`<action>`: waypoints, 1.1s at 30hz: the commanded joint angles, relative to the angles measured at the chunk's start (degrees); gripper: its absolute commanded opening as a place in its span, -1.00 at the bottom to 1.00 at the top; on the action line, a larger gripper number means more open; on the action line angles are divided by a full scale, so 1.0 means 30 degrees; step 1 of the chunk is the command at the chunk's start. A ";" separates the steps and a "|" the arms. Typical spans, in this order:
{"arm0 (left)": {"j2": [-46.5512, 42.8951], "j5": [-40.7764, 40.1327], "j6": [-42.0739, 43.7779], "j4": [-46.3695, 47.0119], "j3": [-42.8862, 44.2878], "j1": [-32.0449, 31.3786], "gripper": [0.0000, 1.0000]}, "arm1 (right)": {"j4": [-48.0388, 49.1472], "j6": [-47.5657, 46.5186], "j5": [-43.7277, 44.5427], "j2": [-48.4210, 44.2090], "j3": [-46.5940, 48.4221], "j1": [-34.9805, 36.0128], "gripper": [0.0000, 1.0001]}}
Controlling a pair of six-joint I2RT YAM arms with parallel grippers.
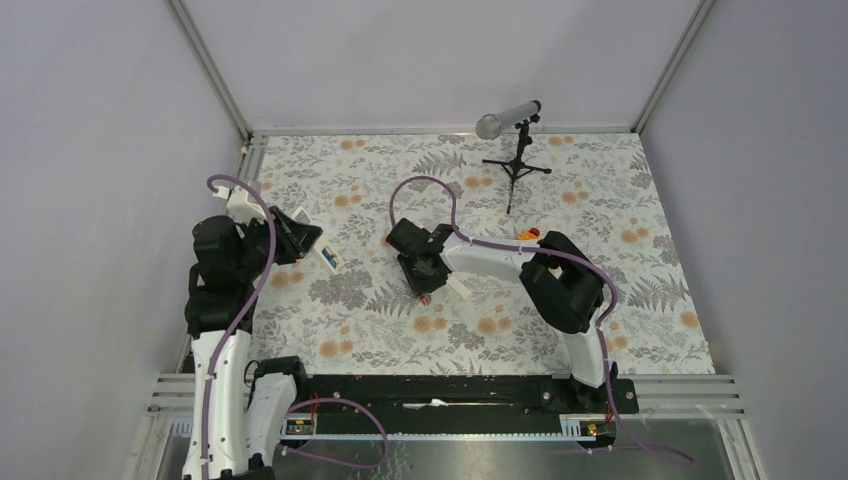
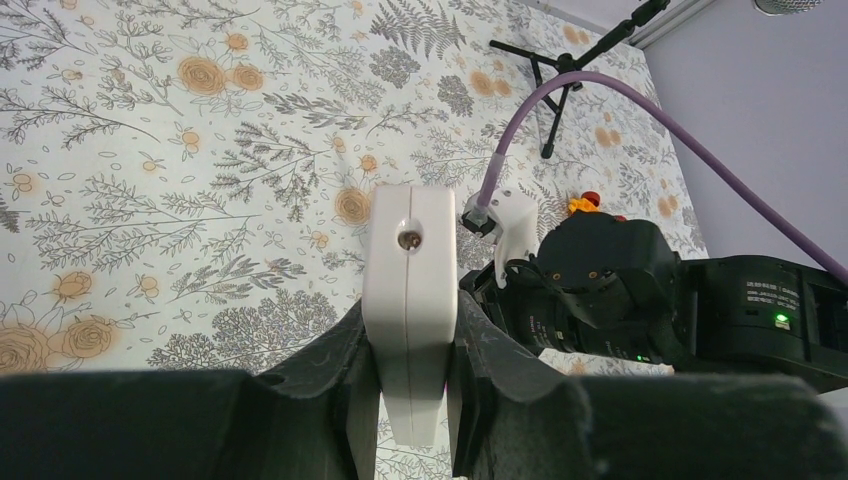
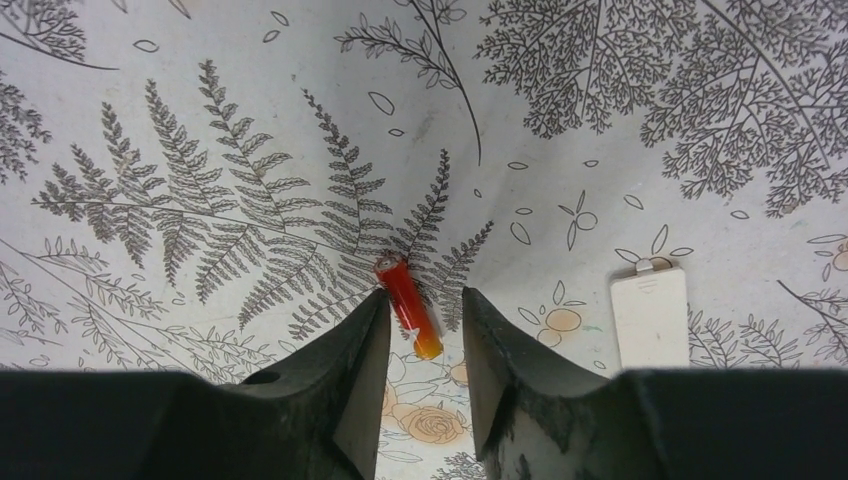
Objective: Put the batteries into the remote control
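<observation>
The left arm (image 1: 215, 290) is folded upright at the table's side, with the left gripper (image 2: 412, 325) clamped on the remote control (image 2: 408, 250). The right arm (image 1: 560, 285) reaches inward, wrist low. The right gripper (image 3: 425, 305) is parted and seemingly grips nothing.

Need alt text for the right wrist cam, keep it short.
The jaws of the right gripper stand open on either side of a small red battery lying on the fern-printed table cover, not closed on it. A white cover piece lies flat to the right, apart from the gripper.
</observation>
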 commanded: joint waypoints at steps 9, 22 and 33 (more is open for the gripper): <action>-0.0583 0.0177 -0.0496 0.1343 -0.0007 -0.0123 -1.00 | -0.0711 0.4371 0.2112 0.0345 -0.0222 0.0256 -0.48; -0.0536 0.0254 -0.0944 0.1697 -0.0094 -0.0279 -1.00 | -0.2348 1.4798 0.2840 -0.1204 -0.1196 -0.0038 -0.58; 0.0349 0.0906 -0.0443 0.1569 0.0438 -0.0277 -1.00 | 0.4583 0.1210 0.1215 -0.5159 -0.2644 -0.0009 0.33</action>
